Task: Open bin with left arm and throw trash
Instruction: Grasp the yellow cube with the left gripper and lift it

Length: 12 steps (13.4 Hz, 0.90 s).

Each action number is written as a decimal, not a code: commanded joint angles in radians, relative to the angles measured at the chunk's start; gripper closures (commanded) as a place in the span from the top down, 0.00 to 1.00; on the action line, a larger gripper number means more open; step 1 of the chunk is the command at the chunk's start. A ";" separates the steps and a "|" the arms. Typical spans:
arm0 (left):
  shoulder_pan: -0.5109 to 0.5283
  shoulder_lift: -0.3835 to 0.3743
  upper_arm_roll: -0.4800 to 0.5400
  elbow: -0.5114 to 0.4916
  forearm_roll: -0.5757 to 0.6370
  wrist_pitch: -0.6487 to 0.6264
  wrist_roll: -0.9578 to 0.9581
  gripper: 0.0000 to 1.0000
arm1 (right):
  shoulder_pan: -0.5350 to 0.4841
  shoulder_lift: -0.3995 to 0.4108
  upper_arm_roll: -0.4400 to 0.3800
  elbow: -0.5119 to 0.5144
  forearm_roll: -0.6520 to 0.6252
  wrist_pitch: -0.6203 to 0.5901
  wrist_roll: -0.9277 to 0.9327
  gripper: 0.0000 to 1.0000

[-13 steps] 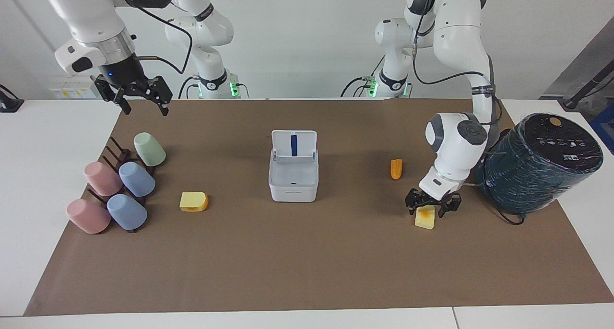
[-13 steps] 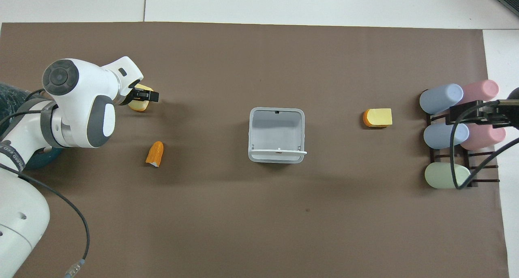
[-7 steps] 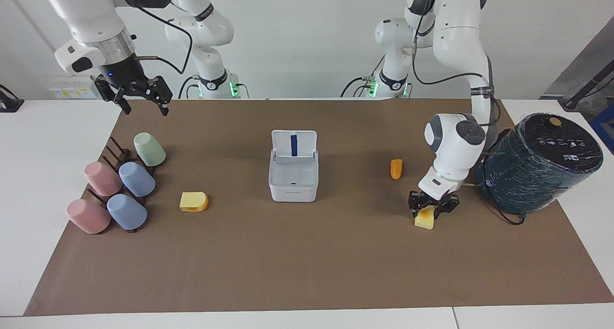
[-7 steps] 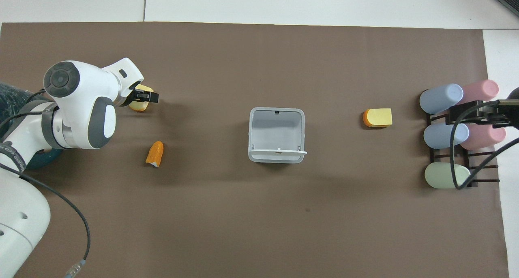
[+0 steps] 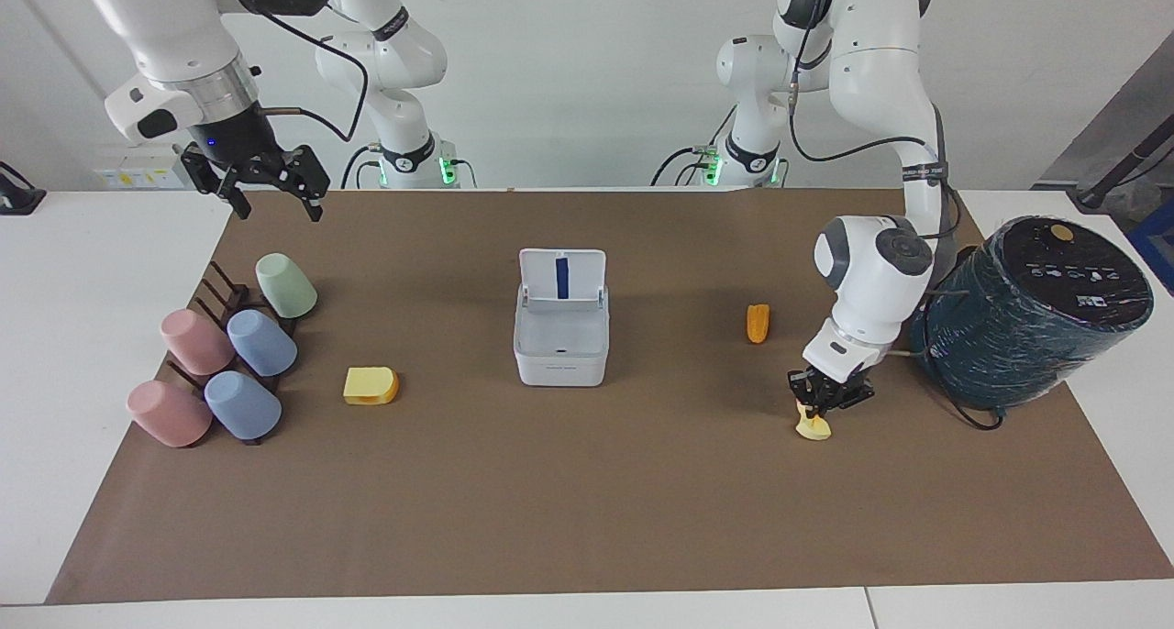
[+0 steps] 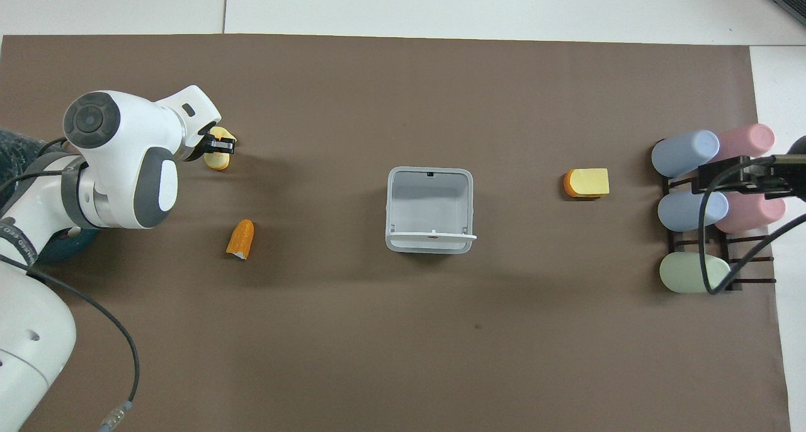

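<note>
Brown mat point(image 5: 587, 501), white wall | right gripper point(image 5: 271, 198) waiting open over the mat's corner | yellow slice point(image 5: 371, 385) loose | bin point(image 5: 560, 340) lid up, empty | orange piece point(image 5: 758, 323) loose | left gripper point(image 5: 819, 403) pinching the pale yellow piece point(image 5: 813, 425), none binned yet

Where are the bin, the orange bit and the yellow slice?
bin point(image 5: 559, 365): facing view, on its white front wall.
orange bit point(image 5: 758, 323): facing view, on the middle of its top.
yellow slice point(image 6: 590, 182): overhead view, on its pale yellow top face.
</note>
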 commanded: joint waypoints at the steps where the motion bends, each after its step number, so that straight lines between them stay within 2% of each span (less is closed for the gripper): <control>1: -0.016 0.029 0.007 0.127 0.001 -0.116 -0.034 0.00 | -0.003 -0.011 0.007 -0.008 -0.008 -0.007 -0.009 1.00; 3: -0.038 0.029 0.005 0.164 -0.001 -0.140 -0.116 0.00 | -0.003 -0.010 0.007 -0.005 -0.008 -0.007 -0.012 1.00; 7: -0.160 0.014 0.008 0.169 -0.003 -0.147 -0.349 0.00 | -0.005 -0.013 0.007 0.003 -0.008 -0.023 -0.017 1.00; 12: -0.282 0.001 0.004 0.316 -0.004 -0.418 -0.554 0.00 | -0.005 -0.021 0.007 -0.005 -0.008 -0.020 -0.010 1.00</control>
